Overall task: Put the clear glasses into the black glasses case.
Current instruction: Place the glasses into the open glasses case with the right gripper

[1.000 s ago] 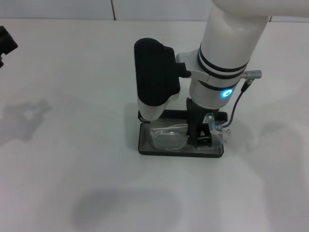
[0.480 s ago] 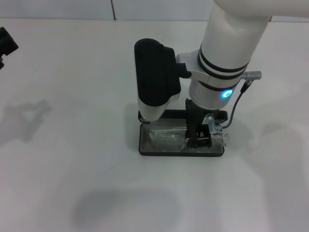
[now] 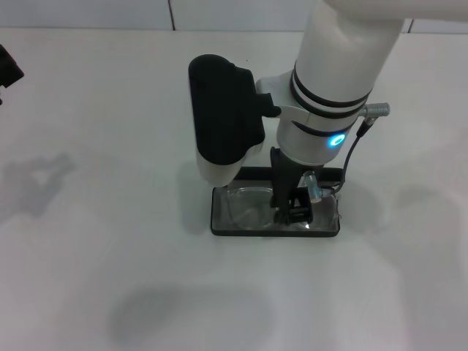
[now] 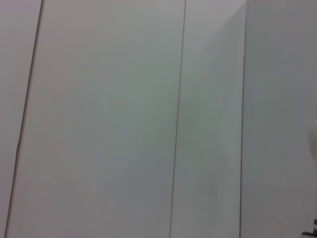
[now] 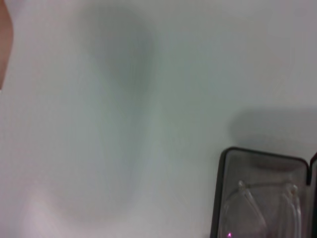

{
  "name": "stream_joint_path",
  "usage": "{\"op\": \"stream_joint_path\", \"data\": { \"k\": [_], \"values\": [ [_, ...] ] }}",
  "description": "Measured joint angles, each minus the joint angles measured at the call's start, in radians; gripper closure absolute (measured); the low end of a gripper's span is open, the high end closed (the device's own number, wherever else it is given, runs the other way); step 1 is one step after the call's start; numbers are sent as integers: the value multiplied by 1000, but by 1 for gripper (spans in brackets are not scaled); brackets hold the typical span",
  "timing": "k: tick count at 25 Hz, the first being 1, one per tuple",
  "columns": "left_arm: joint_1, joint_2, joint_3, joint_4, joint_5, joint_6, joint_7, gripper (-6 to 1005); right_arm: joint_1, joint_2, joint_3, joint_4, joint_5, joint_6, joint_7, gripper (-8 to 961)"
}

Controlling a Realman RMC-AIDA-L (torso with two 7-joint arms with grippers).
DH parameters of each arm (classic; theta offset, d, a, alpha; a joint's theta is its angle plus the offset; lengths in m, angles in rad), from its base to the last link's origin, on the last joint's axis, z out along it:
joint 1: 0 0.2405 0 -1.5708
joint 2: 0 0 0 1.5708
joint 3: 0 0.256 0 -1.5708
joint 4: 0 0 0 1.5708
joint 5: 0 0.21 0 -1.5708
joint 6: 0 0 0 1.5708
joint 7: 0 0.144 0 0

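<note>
— How much room do I have?
— Bare counter (image 3: 110, 256) all round the black glasses case (image 3: 219, 219).
— And inside?
— The clear glasses (image 3: 248, 208) lie in its tray; my right end effector (image 3: 292, 213) sits over them, grip unclear. The right wrist view shows the temples. The left end effector (image 3: 7, 69) is parked far left.

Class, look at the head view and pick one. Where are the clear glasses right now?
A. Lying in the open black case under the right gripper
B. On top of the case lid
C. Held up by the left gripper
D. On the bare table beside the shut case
A: the glasses lie in the open case, with the right gripper down over them.
</note>
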Motion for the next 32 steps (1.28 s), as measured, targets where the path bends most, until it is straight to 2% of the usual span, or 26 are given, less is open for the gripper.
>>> {"op": "stream_joint_path", "data": {
  "k": [3, 6, 11, 14, 17, 24, 32],
  "values": [
    [3, 2, 0, 3, -2, 2, -3, 842, -13, 0, 3, -49, -6, -19, 16, 799],
    [4, 2, 0, 4, -3, 2, -5, 842, -59, 0, 10, -138, -50, -40, 37, 800],
    [4, 2, 0, 6, -13, 3, -13, 841, -195, 0, 84, -357, -109, -87, 48, 802],
    [1, 5, 0, 8, -31, 5, -24, 841, -259, 0, 147, -434, -112, -144, 48, 803],
    [-9, 8, 0, 8, -35, 10, -34, 841, -300, 0, 173, -456, -124, -202, 54, 804],
    [-37, 7, 0, 2, -25, 12, -37, 841, -316, 0, 152, -446, -243, -312, 123, 806],
    [-37, 0, 0, 0, -23, 11, -37, 841, -315, 0, 88, -370, -334, -269, 124, 807]
  ]
}}
